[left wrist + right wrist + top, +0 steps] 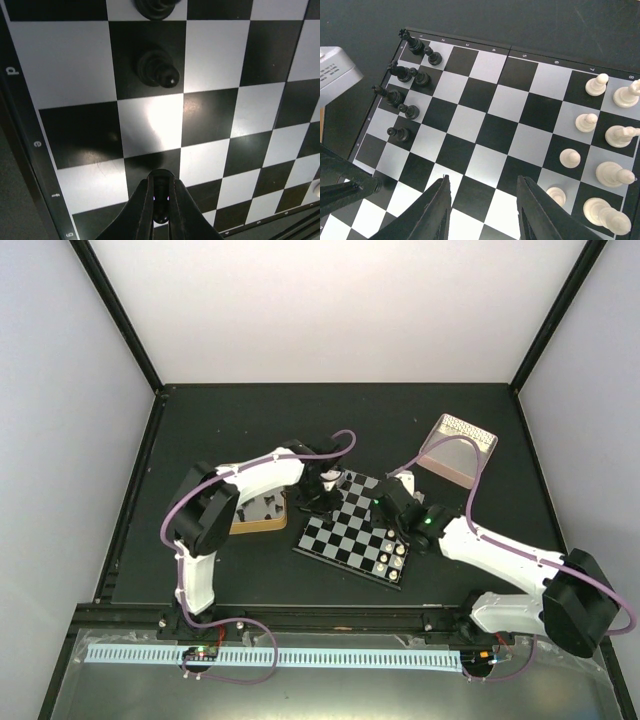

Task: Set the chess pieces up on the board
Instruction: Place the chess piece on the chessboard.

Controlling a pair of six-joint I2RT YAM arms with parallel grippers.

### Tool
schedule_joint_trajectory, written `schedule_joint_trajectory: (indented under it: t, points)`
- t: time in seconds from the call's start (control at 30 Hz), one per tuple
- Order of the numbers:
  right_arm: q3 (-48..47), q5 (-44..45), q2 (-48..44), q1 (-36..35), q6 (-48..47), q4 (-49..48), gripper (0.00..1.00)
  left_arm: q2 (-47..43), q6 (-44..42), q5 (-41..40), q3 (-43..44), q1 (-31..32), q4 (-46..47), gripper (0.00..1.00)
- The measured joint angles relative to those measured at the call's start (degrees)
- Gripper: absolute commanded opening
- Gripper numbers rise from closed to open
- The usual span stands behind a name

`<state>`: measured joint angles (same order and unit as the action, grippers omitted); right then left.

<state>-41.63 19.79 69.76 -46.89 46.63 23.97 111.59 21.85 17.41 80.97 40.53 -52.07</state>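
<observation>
This is looking like a robot lab: white panels and black posts are enclosing 2 table-mounted arms.

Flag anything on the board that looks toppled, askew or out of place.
Nothing stands out. The black chess pieces and the white pieces stand upright on their squares at opposite ends of the board; both sides are simply incomplete.

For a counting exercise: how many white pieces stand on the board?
8 white pieces, right wrist view: two columns of four on the board, right side; more may be cropped.
</observation>
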Motion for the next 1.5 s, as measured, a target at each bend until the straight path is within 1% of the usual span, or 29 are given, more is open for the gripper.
schedule_joint_trajectory:
  t: [0.23,0.5,0.67,0.93,1.13,1.5]
  points:
    - [0.00,0.81,-0.76,0.07,0.24,0.02,0.38,3.69,-0.46,-1.14,3.78,0.00,-1.49,0.08]
    - [0.00,1.07,-1.36,0.07,0.26,0.48,0.38,4.44,-0.50,-2.49,5.29,0.00,-2.14,0.14]
    - [0.02,1.09,-1.97,0.11,0.26,1.05,0.38,5.29,-0.50,-2.84,6.05,0.00,-2.82,0.15]
    - [0.04,1.27,-3.37,0.11,0.44,1.79,0.38,6.14,-0.52,-2.82,8.26,0.00,-3.19,0.14]
    - [0.39,1.44,-4.11,0.11,0.59,2.10,0.38,6.34,-0.66,-2.80,8.26,-0.02,-3.23,0.09]
    - [0.72,1.79,-4.70,0.11,1.29,2.40,0.37,6.34,-0.70,-2.80,8.92,-0.02,-3.48,0.08]
